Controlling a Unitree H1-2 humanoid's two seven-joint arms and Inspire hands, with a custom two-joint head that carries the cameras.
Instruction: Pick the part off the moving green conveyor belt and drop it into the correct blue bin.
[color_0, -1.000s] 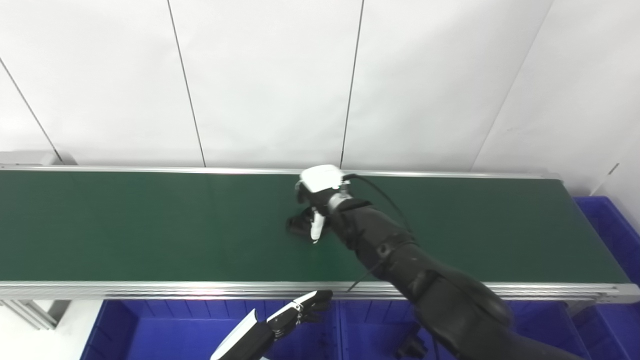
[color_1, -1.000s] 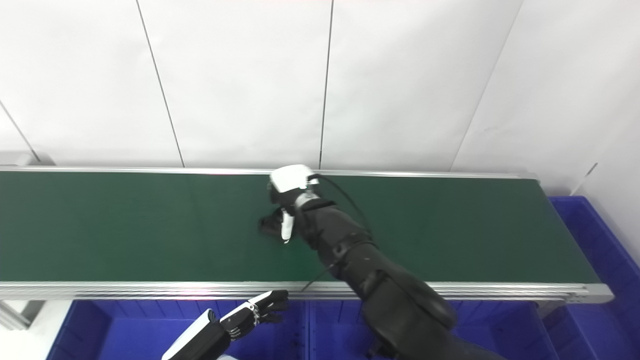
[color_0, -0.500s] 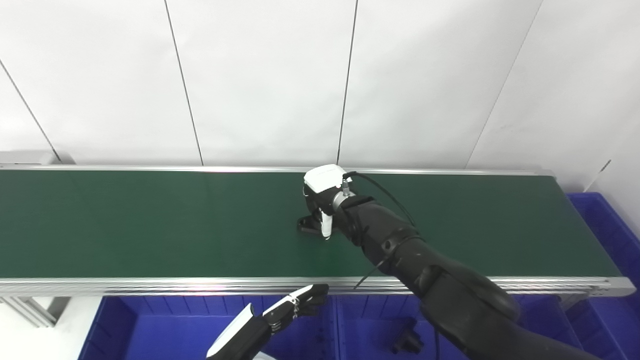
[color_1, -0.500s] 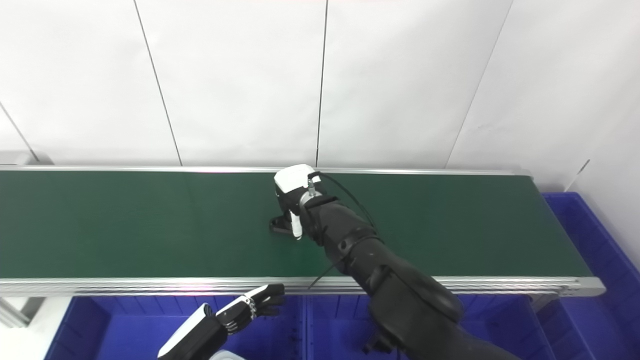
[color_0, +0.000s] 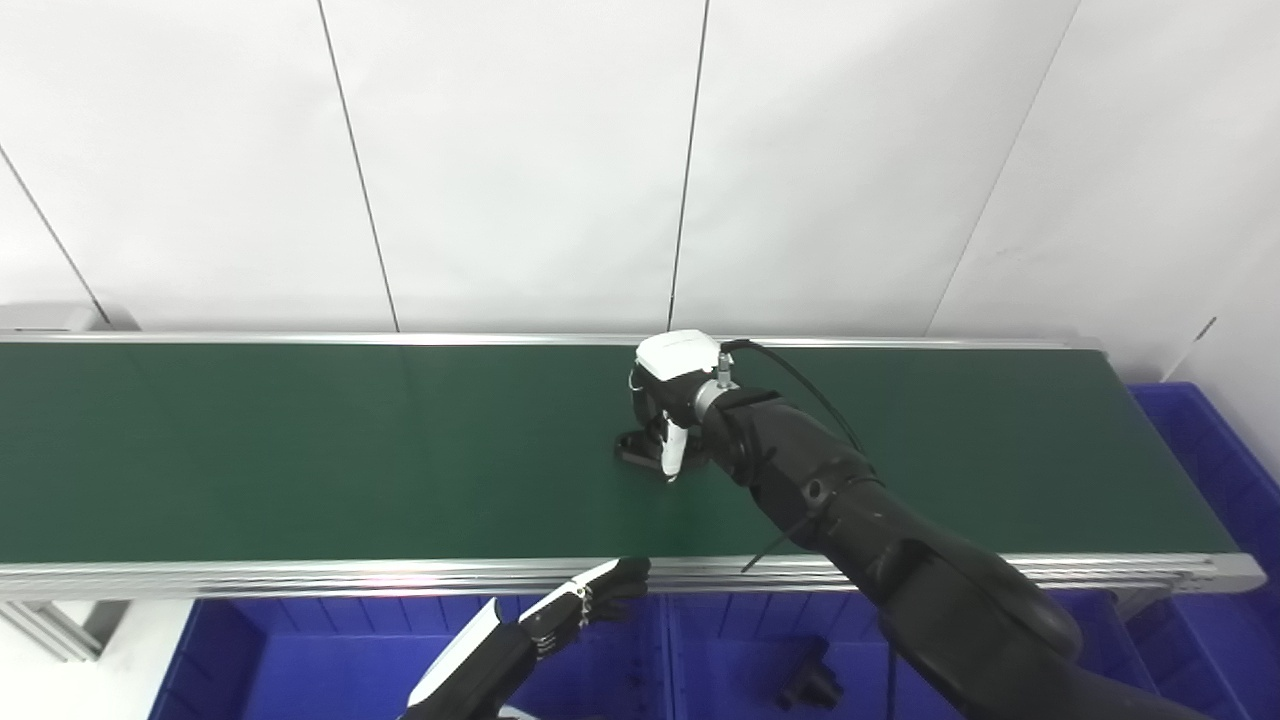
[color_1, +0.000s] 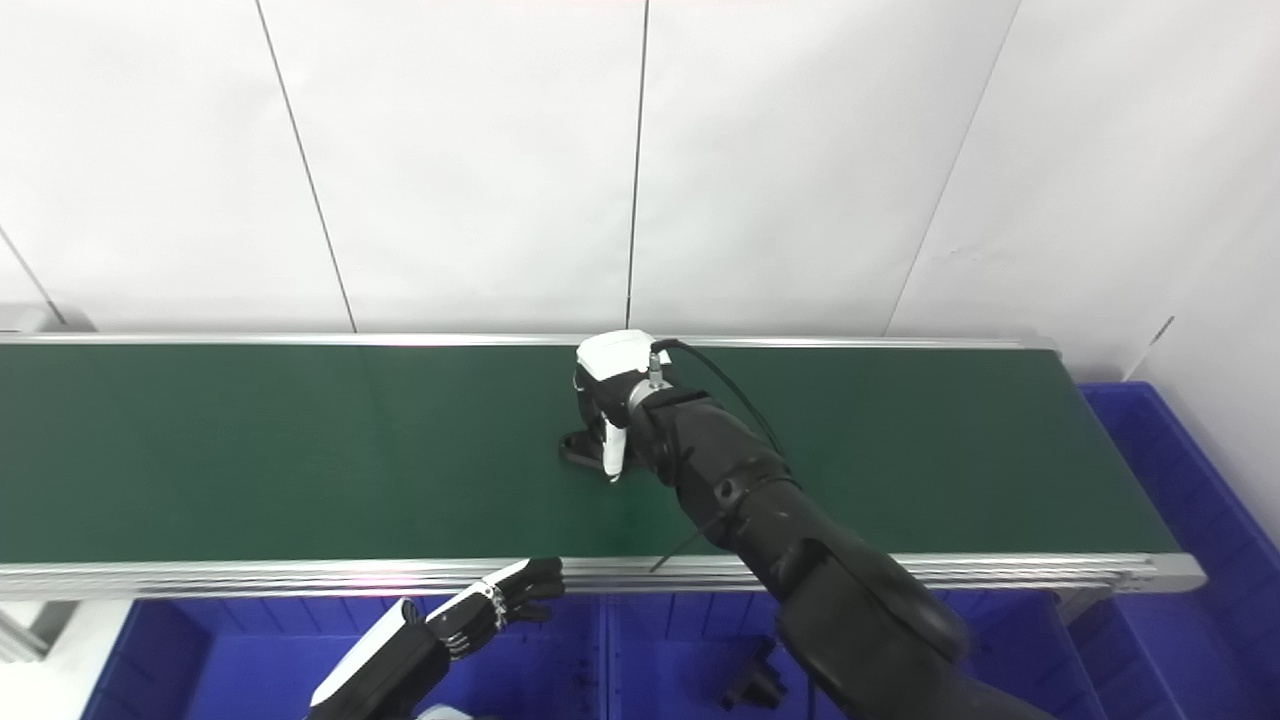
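The green conveyor belt runs across the view. A small black part lies on it near the middle. My right hand, black with a white back, reaches over the belt and is shut on the part, thumb on its near side, the part still low on the belt. My left hand hovers below the belt's front rail, over the blue bins, open and empty. Both hands also show in the right eye view, the right and the left.
A row of blue bins stands under the belt's front edge; the middle one holds a black part. Another blue bin stands at the belt's right end. A white panelled wall backs the belt.
My right hand and the black part have moved right along the belt, and the fingers have closed in on the part. The camera has shifted a little. The left hand stays put.
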